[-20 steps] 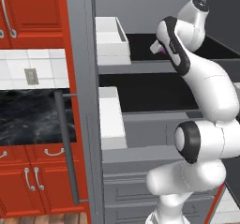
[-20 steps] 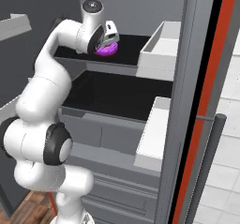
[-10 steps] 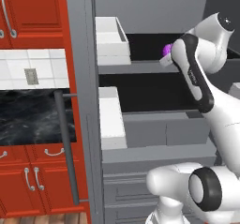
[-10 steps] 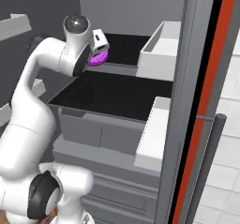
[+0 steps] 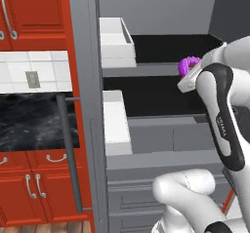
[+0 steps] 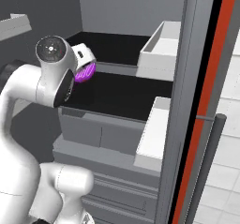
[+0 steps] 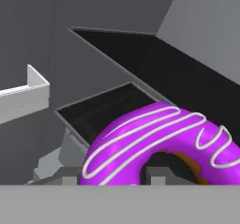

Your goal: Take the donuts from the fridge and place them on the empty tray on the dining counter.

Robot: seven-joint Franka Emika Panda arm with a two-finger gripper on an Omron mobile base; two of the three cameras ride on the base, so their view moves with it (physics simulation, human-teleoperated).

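The gripper point(image 5: 188, 77) is closed on the purple donut point(image 5: 187, 65), holding it in the air in front of the open fridge point(image 6: 140, 101), level with its black shelves point(image 5: 161, 93). White door bins point(image 5: 115, 42) hang on the open doors at either side. Left of the fridge are red cabinets point(image 5: 34, 12), white tiles and a black marble strip point(image 5: 31, 122).

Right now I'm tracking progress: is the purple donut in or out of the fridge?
Out. The purple donut hangs in the gripper in front of the fridge shelves, resting on none.
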